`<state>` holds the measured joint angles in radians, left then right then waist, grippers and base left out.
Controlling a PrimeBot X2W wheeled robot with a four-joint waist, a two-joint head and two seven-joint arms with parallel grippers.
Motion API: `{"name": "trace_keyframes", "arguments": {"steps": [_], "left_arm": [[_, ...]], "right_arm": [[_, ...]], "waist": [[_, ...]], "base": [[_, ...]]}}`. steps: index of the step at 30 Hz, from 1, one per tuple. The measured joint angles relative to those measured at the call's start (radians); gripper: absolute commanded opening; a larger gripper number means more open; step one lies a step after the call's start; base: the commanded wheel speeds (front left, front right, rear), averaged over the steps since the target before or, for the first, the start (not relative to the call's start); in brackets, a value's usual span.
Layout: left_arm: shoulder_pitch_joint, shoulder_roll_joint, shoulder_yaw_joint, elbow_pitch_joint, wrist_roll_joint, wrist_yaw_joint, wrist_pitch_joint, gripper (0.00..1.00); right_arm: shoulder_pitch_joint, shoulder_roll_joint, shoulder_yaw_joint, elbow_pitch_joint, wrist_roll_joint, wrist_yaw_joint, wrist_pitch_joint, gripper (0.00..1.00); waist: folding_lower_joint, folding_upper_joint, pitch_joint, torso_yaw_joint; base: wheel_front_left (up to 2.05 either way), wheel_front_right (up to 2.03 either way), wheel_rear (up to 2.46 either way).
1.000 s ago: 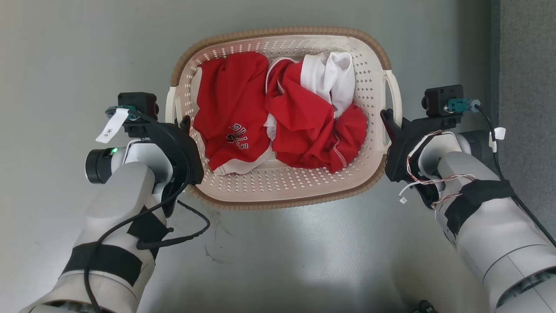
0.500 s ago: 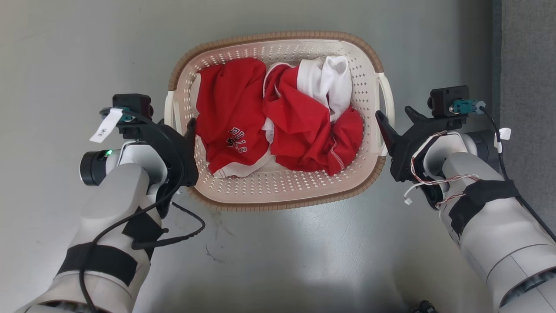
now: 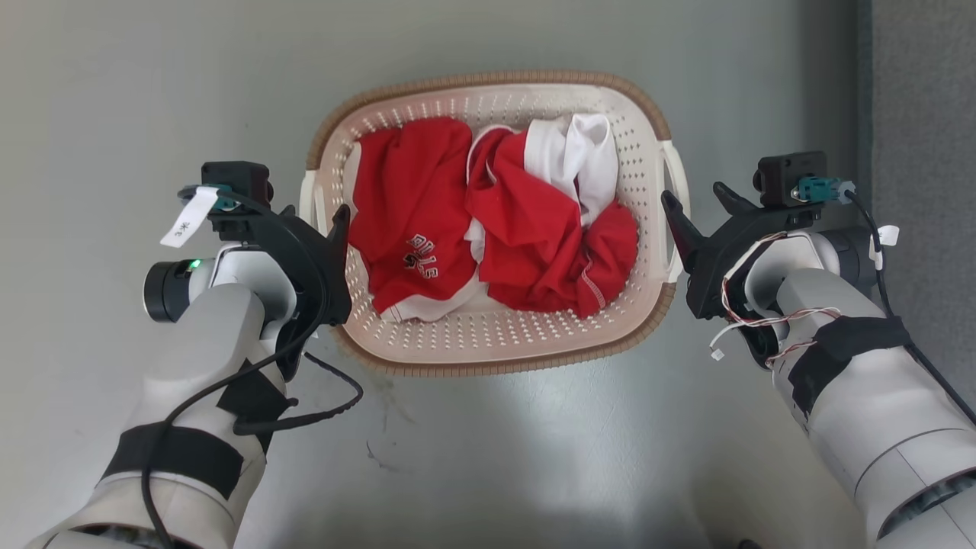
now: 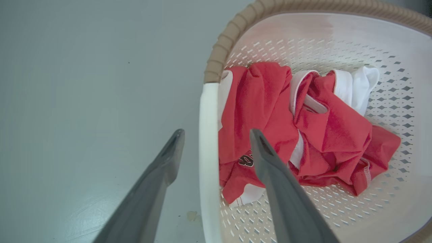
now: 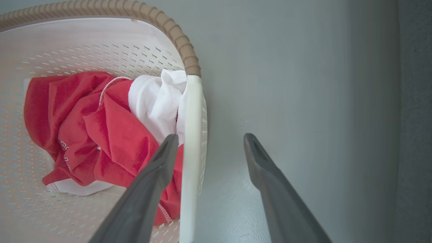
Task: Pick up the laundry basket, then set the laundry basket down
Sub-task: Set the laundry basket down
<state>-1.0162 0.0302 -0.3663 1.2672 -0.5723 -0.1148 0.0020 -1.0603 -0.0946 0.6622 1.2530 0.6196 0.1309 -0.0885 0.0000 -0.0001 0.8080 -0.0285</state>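
The laundry basket (image 3: 496,364) rests on the grey floor in the head view, cream and perforated with a brown rim, holding red and white clothes (image 3: 496,221). My left gripper (image 3: 315,212) is open, its fingers either side of the basket's left white handle (image 4: 206,135). One finger is outside the basket and one is inside over the clothes. My right gripper (image 3: 694,194) is open as well, straddling the right white handle (image 5: 190,135). In the wrist views the left gripper (image 4: 216,132) and right gripper (image 5: 210,136) each show a gap to their handle.
Smooth grey floor (image 3: 152,91) surrounds the basket on all sides. A darker grey carpet strip (image 3: 923,114) runs along the right edge. Faint scuff marks (image 3: 381,450) lie on the floor in front of the basket.
Both grippers have opened off the handles; the right one was shut on its handle a second ago. The basket sits a little lower in the head view.
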Motion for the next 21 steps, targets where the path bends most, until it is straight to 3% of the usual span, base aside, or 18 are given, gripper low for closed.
{"name": "trace_keyframes", "arguments": {"steps": [21], "left_arm": [[0.125,-0.001,-0.030,0.008,0.002,-0.007,-0.146,1.00]], "right_arm": [[0.115,0.006,0.025,-0.017,0.003,0.000,-0.117,1.00]], "waist": [[-0.0001,0.0000,-0.221,-0.007]], "base": [[0.00,0.00,0.00]]}}
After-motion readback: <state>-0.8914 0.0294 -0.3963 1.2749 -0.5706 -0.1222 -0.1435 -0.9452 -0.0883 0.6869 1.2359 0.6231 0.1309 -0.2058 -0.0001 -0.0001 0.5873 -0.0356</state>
